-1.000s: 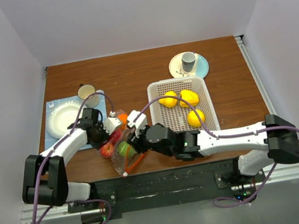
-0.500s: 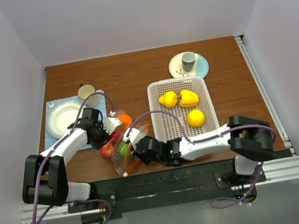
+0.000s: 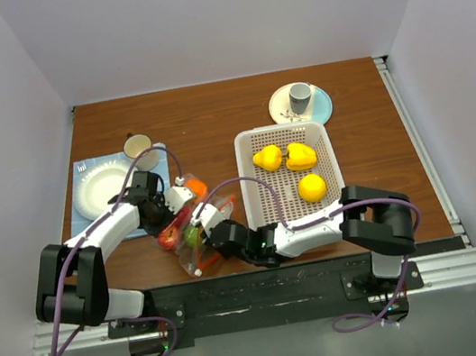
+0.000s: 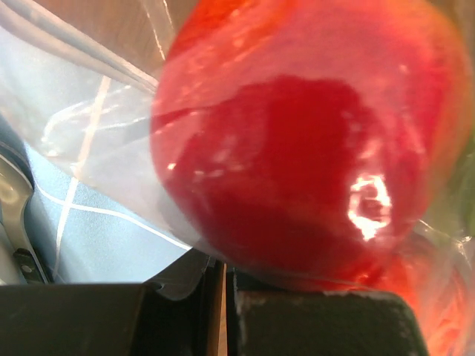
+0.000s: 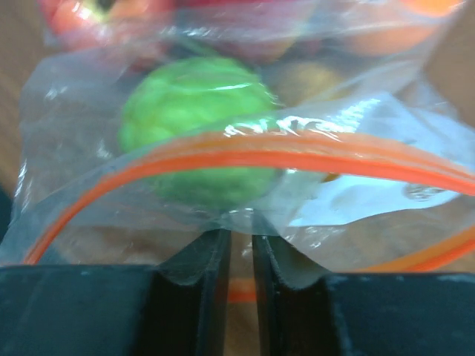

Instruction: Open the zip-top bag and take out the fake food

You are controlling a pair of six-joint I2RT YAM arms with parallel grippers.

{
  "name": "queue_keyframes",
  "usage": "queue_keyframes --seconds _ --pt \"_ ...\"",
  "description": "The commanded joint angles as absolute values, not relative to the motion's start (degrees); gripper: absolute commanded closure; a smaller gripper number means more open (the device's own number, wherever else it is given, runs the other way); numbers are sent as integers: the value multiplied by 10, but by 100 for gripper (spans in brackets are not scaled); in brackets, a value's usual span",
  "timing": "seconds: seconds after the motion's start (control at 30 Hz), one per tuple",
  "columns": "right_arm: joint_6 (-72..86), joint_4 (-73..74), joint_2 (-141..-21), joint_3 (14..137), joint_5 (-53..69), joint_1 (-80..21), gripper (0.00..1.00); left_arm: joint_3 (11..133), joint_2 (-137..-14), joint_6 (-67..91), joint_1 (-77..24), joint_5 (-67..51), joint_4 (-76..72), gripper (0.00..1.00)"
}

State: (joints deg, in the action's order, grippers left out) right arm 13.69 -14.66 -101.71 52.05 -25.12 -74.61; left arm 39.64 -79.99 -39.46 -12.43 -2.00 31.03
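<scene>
Zip-top bag [image 3: 188, 252] at near-left, fake food [image 4: 297, 148] inside. Left gripper [image 4: 225, 297] jaws nearly closed, pinching bag film. Right gripper [image 5: 240, 267] jaws nearly closed on film below orange zip strip [image 5: 223, 159].

**Bag mouth parted, food in two places**

The zip-top bag [image 3: 192, 255] lies crumpled at the near left, clear and crinkly. Its orange-red zip strip [image 5: 297, 159] is parted into a loop at the near end. Fake food [image 5: 193, 111] shows through the plastic: a green piece by the mouth, a glossy red one [image 4: 297, 141], and an orange one [image 3: 196, 188] at the far end. Three yellow pieces [image 3: 312, 187] lie to the right, in the white basket [image 3: 284, 127].
</scene>
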Motion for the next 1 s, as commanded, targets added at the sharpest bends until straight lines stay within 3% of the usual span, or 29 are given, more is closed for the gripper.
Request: queue_keyframes --seconds 0.0,0.1,0.17,0.27,0.6,0.97 --pt "106 -201 -986 528 -371 -747 76 376 -833 -400 -119 16 301 92" --pt "84 -219 -983 532 -357 -747 65 377 -837 -399 -119 14 301 92" --pt "81 -216 -992 547 -317 -747 43 381 -838 -397 -119 12 303 92" --pt "84 -215 -1014 569 -267 -747 32 383 -837 -397 -119 11 305 92" --pt "100 -212 -1067 616 -173 -746 26 377 -834 -397 -119 11 302 92" --pt "121 -194 -1129 659 -171 -747 26 378 -832 -396 -119 3 308 92"
